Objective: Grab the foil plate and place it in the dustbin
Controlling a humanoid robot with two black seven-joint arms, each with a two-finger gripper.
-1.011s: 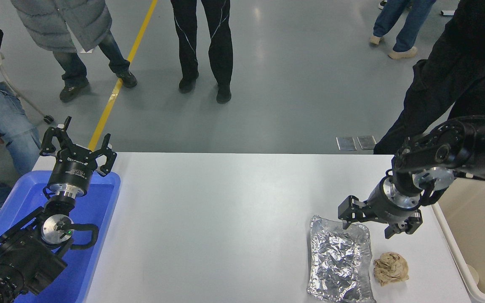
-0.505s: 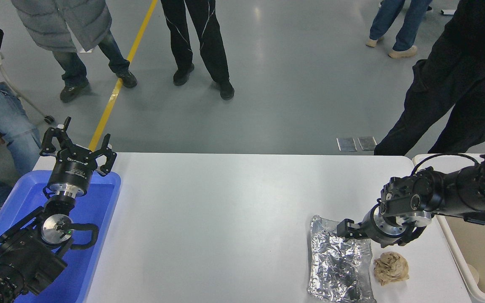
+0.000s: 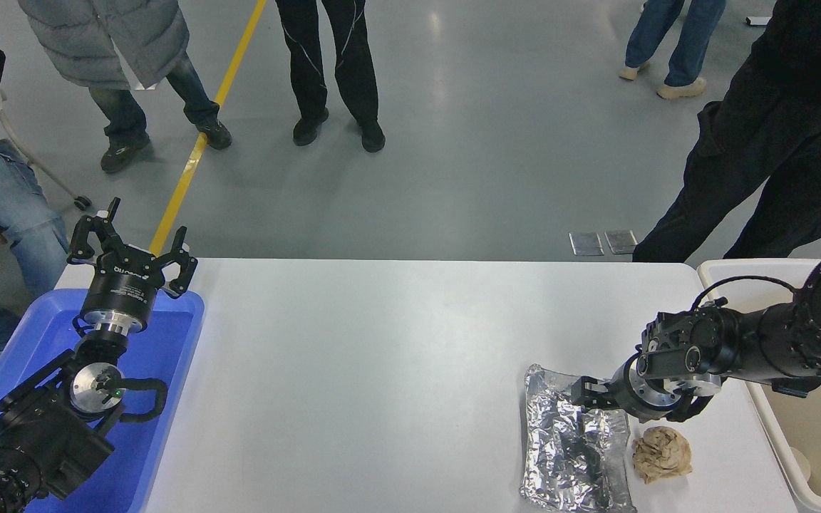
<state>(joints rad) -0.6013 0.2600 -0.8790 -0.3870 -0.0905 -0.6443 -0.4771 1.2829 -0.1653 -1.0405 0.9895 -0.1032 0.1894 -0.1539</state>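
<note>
The foil plate (image 3: 571,450) lies flat on the white table (image 3: 382,370) at the front right, shiny and crinkled. My right gripper (image 3: 591,396) is low over the plate's far right corner, touching or nearly touching its rim; its wrist hides how it stands. The dustbin (image 3: 758,407), cream with a thick white rim, stands off the table's right edge, partly covered by my right arm. My left gripper (image 3: 132,248) is open and empty, parked above the blue tray at the lower left.
A crumpled brown paper ball (image 3: 661,454) lies just right of the foil plate, below my right wrist. A blue plastic tray (image 3: 168,370) sits at the table's left edge. Several people stand on the floor beyond the table.
My right arm has dropped and swung lower, bringing the gripper down from above the table onto the foil plate's far right corner. The plate, the paper ball and the left arm have not moved.
</note>
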